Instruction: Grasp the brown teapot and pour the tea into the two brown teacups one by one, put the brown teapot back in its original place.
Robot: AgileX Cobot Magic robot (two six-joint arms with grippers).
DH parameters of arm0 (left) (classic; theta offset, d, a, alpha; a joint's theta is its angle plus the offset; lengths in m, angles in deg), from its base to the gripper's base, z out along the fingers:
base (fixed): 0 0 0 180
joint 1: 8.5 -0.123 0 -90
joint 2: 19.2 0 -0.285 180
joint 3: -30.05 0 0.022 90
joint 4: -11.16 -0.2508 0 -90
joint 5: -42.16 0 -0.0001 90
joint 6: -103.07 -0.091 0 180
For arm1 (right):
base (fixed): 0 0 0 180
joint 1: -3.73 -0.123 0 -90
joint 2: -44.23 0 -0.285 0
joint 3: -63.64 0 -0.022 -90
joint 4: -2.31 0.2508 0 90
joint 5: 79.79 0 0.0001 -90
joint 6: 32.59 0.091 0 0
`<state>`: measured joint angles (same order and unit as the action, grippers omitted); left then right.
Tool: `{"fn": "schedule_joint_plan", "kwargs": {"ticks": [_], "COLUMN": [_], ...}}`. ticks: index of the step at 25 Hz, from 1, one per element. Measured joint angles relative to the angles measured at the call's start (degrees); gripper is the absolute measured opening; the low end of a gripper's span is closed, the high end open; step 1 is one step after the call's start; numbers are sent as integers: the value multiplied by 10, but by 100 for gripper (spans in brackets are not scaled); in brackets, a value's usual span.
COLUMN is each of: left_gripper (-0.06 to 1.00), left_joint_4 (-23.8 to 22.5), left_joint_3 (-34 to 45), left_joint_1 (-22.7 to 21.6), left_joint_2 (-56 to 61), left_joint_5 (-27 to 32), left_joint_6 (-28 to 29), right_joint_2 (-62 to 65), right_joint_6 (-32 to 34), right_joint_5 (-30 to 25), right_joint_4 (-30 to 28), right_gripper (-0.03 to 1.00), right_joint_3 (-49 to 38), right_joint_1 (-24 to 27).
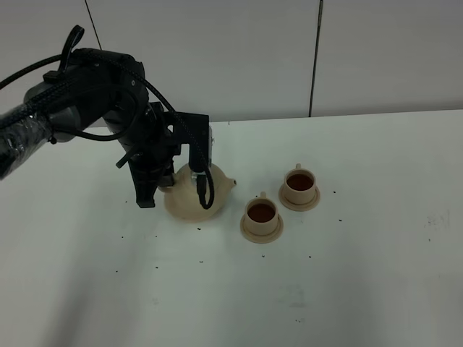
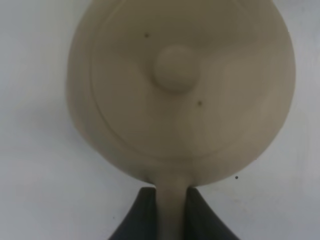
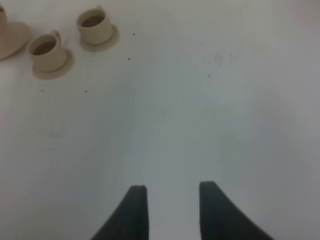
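The brown teapot [image 1: 197, 189] stands upright at the left of the table, on or just over its wide saucer [image 1: 187, 214]; I cannot tell if they touch. My left gripper [image 1: 165, 182] is shut on its loop handle. In the left wrist view the lid and knob [image 2: 173, 67] show from above, and the handle [image 2: 171, 210] sits between the dark fingers [image 2: 142, 215]. Two brown teacups, near [image 1: 261, 214] and far [image 1: 299, 183], stand on small saucers to the teapot's right and hold dark tea. My right gripper [image 3: 172, 192] is open and empty over bare table.
The right wrist view shows both cups [image 3: 47, 50] [image 3: 95, 25] and the edge of the wide saucer [image 3: 12, 37] far from the right gripper. Small dark specks lie scattered on the white table [image 1: 347, 275]. A white wall stands behind.
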<state>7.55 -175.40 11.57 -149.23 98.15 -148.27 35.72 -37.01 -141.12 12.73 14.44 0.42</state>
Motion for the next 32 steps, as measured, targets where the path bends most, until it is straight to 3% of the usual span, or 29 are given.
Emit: {"fn": "schedule_joint_plan", "kwargs": {"ticks": [10, 32], "left_gripper": [17, 17], "left_joint_4": [47, 45], "left_joint_3": [0, 0], "left_joint_1": [0, -1], "left_joint_2": [-17, -29], "left_joint_5": [-48, -40], "left_joint_6": [-33, -34], "right_joint_2": [0, 0], "right_joint_6": [0, 0], "right_joint_5": [0, 0], "right_joint_4": [0, 0], "right_gripper": [24, 24], "right_joint_3": [0, 0], "right_joint_1": [0, 0]}}
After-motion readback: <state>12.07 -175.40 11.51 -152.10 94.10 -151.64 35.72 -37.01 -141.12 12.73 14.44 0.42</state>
